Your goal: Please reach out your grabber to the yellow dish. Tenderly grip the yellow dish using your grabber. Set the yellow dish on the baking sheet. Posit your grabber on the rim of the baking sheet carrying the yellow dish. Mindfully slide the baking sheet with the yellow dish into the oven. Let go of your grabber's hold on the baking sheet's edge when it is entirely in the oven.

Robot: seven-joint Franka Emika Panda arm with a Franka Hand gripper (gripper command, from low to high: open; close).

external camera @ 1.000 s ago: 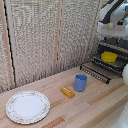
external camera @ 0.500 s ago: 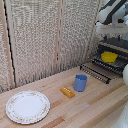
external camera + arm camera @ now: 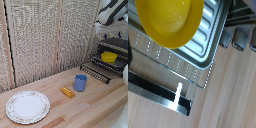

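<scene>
On the wooden surface [image 3: 100, 102] nothing has shifted: the yellow dish [image 3: 109, 57] already sits on the baking sheet [image 3: 114, 64], hand's grip indiscernible.

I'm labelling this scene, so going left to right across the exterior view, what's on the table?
Plate → orange block → blue cup → yellow dish on the baking sheet.
</scene>
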